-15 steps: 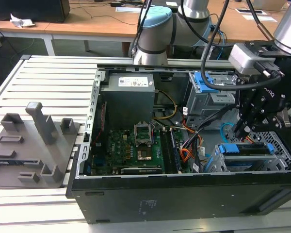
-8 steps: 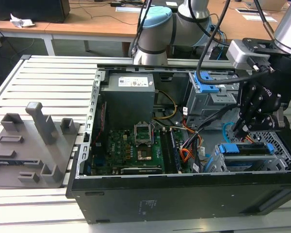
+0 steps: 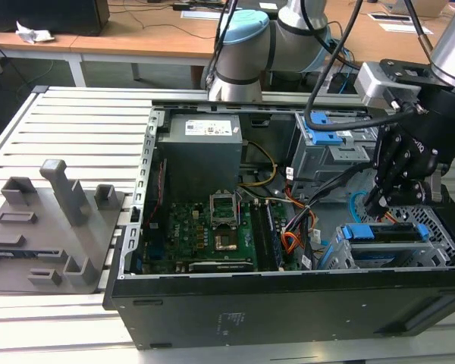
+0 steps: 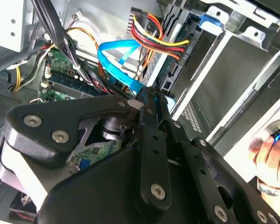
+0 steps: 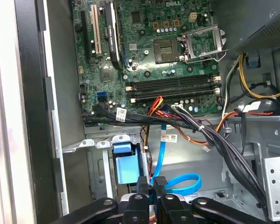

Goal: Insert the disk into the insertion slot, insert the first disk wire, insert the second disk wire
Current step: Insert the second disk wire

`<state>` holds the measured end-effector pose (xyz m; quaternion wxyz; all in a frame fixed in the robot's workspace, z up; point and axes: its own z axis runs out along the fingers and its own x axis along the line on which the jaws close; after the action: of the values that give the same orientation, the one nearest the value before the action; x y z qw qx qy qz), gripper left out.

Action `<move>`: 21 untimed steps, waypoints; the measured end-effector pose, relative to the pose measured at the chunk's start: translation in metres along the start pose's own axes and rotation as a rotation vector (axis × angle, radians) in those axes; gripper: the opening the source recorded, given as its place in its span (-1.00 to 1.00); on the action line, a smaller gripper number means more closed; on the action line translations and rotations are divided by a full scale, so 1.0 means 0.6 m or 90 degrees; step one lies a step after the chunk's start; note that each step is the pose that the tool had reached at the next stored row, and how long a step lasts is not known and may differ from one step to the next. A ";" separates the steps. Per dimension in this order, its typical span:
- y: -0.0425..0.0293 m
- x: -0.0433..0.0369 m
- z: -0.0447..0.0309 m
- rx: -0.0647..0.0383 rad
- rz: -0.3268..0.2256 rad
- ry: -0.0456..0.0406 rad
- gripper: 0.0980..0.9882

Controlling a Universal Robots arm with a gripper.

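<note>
While the arm hangs over the open computer case (image 3: 288, 303), its hand (image 3: 379, 199) is lowered at the back end of the disk (image 3: 387, 233), which already sits in the insertion slot (image 3: 440, 227), the perforated grey cage at the exterior view's right; the disk's blue frame shows along the cage's top edge. Seated there, the disk lies flat with its long axis running across the exterior view, and its connector end seems to face away from the motherboard (image 3: 212, 227), with the plugs still within reach of the cables. In the second wrist view the hand (image 4: 147, 95) has its two fingers drawn nearly together at the spot where the second disk wire (image 4: 116, 65), a flat light-blue cable, comes down; it appears to pinch that cable's plug, though the plug itself is hidden behind the fingers. The first disk wire (image 4: 161, 39), the red, orange and black bundle, reaches toward the cage just beside it, and whether it is seated cannot be told. In the first wrist view the light-blue cable (image 5: 159, 149) runs down from the board and loops beside the fingertips.
</note>
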<state>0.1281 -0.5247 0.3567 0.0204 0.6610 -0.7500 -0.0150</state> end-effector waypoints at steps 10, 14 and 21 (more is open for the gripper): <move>-0.020 0.013 0.009 -0.001 -0.036 -0.0009 -0.86; -0.026 0.013 0.014 -0.001 -0.036 -0.0007 -0.86; -0.035 0.012 0.019 -0.001 -0.037 -0.0008 -0.86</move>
<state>0.1476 -0.5347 0.3444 0.0200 0.6822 -0.7307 -0.0166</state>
